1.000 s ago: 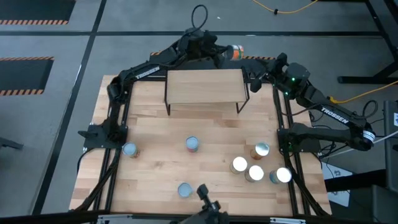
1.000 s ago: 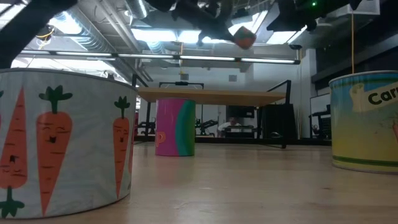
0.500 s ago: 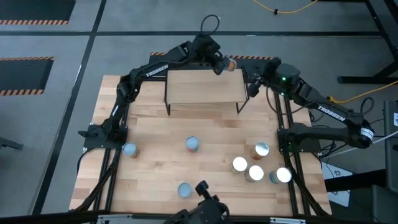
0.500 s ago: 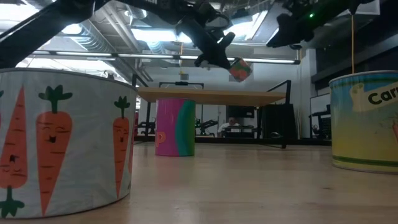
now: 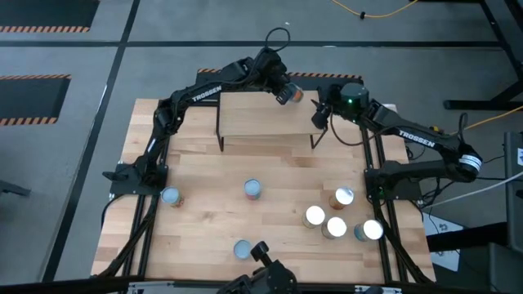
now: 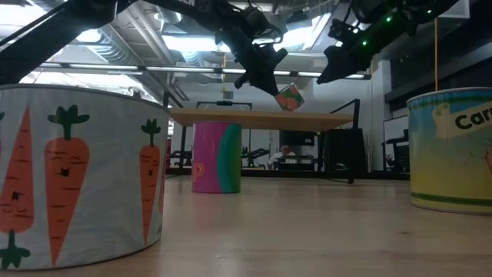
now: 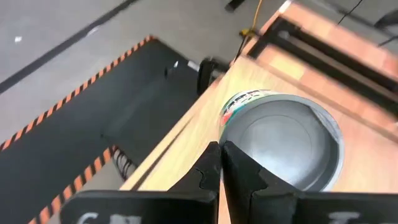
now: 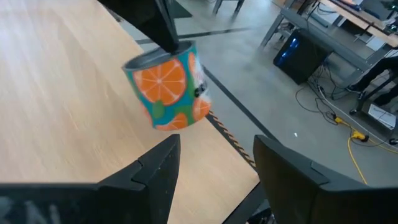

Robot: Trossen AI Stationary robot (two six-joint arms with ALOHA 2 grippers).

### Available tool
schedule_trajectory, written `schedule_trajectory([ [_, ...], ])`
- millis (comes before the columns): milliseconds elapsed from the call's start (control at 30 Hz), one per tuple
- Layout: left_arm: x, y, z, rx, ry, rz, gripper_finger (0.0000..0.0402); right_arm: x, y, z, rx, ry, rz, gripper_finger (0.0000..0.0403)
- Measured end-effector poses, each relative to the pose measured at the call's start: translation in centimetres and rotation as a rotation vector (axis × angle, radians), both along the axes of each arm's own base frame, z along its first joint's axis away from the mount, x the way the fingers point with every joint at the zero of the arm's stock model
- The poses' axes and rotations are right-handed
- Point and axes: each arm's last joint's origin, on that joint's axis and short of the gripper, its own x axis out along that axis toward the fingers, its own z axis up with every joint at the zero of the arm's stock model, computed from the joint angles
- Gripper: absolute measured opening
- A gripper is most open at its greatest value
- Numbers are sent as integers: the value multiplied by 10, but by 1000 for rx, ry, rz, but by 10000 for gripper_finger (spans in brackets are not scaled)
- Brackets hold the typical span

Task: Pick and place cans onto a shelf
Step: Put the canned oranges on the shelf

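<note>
My left gripper (image 5: 282,88) is shut on a can (image 5: 291,94) with an orange-slice label, in the air over the far right part of the shelf (image 5: 261,116). The can also shows in the low view (image 6: 290,98) and the right wrist view (image 8: 169,87). My right gripper (image 5: 320,116) is open and empty at the shelf's right end, its fingers pointing at the held can. Several other cans stand on their bases on the table, among them one at the middle (image 5: 252,189) and a cluster at the near right (image 5: 336,226). My left gripper pinches the can's top rim (image 7: 231,127) between its two fingers (image 7: 239,171), at one side of the silver top. The fingers come from above, slanting down. The can hangs tilted below them, clear of the shelf's board (image 6: 261,118).
Lone cans stand at the left (image 5: 170,196) and the near middle (image 5: 243,249). In the low view a carrot-label can (image 6: 77,177) and another can (image 6: 453,150) stand close to the camera, and a pink and green can (image 6: 216,156) stands before the shelf.
My left gripper has brought the can from beyond the table's far edge toward the near side and down, to just above the shelf's far right part; the can hangs tilted throughout. My right gripper has moved toward the table's left, up to the shelf's right end.
</note>
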Motion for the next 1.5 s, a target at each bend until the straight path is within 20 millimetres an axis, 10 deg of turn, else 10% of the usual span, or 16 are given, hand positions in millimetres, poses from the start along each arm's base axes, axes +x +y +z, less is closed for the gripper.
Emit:
schedule_trajectory([
  [1500,-18,-16,12,139,243,-24,5,1,-1,-2,5,12,0,208],
])
